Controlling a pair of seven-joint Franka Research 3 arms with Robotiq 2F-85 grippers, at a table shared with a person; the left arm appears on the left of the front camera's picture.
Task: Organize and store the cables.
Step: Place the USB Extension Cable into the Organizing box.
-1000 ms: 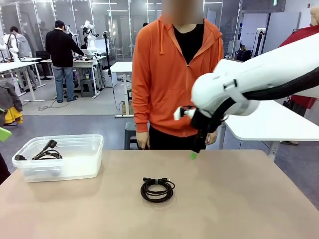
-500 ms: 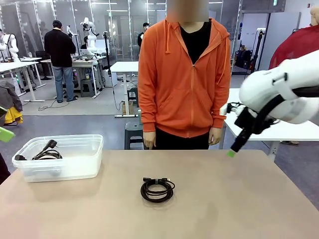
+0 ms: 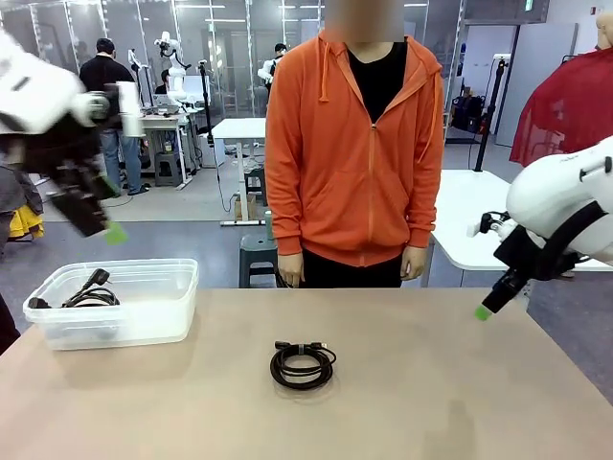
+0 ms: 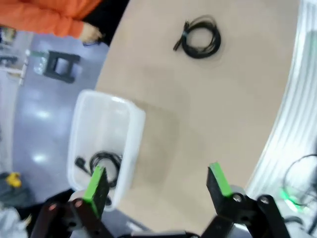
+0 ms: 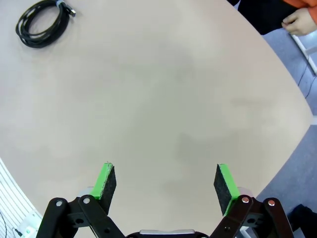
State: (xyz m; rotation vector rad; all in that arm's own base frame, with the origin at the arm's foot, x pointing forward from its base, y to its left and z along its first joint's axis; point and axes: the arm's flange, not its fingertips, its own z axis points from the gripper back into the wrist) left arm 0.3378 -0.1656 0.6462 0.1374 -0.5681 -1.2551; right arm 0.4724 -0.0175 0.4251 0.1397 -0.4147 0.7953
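From the front, the left gripper [image 3: 93, 206] is a motion-smeared shape high above the clear plastic bin [image 3: 144, 331]. The left wrist view gives it sharply: its green pads [image 4: 96, 183] stand wide apart with nothing between them. That view also looks down into the bin, where one coiled black cable [image 4: 103, 163] lies at the end nearer the camera. The front view sees the same coil through the bin's side wall, with what looks like a chunky plug poking up toward the rim. A second, loose cable [image 3: 303, 365] lies as a neat loop near the middle of the table [image 3: 460, 393], well apart from the bin, its connector ends along the far side of the loop. The right gripper [image 3: 498, 297] hangs above the table's right edge, seen side-on from the front with one green tip showing. Its own wrist view shows both pads spread fully and empty over bare tabletop, with the loose cable in the upper left corner. A person [image 3: 354, 144] in an orange hoodie stands at the far side, one hand [image 5: 299, 22] just beyond the table edge.
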